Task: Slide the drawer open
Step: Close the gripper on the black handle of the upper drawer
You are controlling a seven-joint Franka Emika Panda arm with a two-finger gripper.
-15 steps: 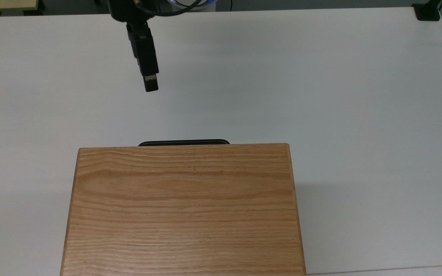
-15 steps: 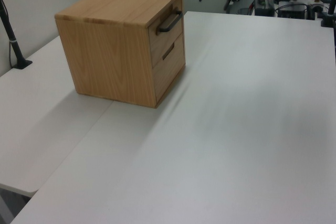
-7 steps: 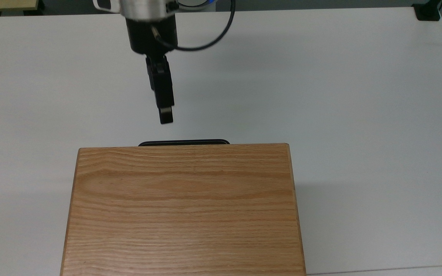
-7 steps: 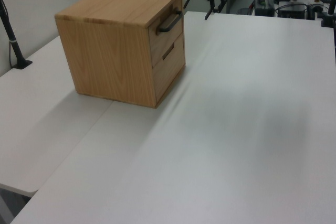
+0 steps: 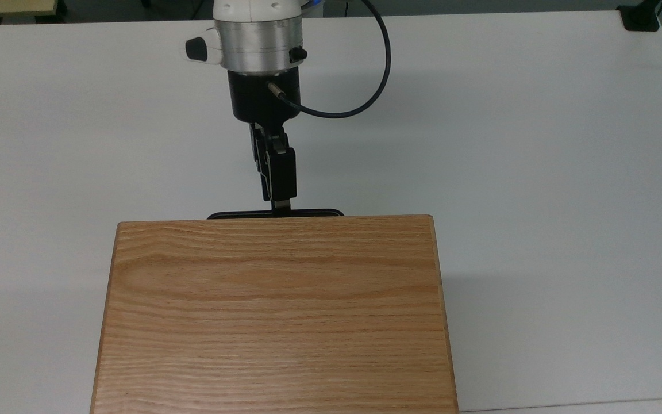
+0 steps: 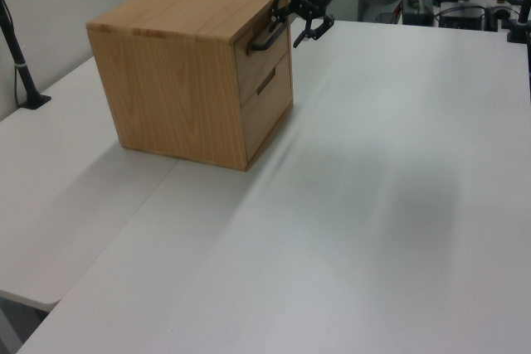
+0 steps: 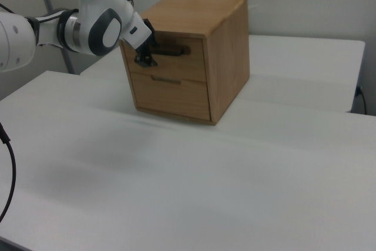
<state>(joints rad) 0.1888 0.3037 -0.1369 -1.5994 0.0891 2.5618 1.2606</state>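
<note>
Drawer (image 7: 188, 63): the upper of two in the box (image 5: 276, 316), front flush with the lower drawer (image 7: 170, 95), so shut. In the top view the box sits at the table's (image 5: 538, 144) 6 o'clock, and the drawer's black handle (image 5: 275, 213) peeks past the box's 12 o'clock edge.

Handle axis: runs 9 to 3 in the top view, standing just off the front panel.

Jaws: wide and stacked vertically, at the handle's middle. The right view shows one finger under the bar. Contact cannot be told. The handle lies at 6 o'clock from the arm (image 5: 259, 40).

Judgement: you are at the grasp step, with nothing slid yet. Close across the bar, then pull straight toward 12 o'clock in the top view, square to the handle's axis. An off-axis pull may drag the box.
</note>
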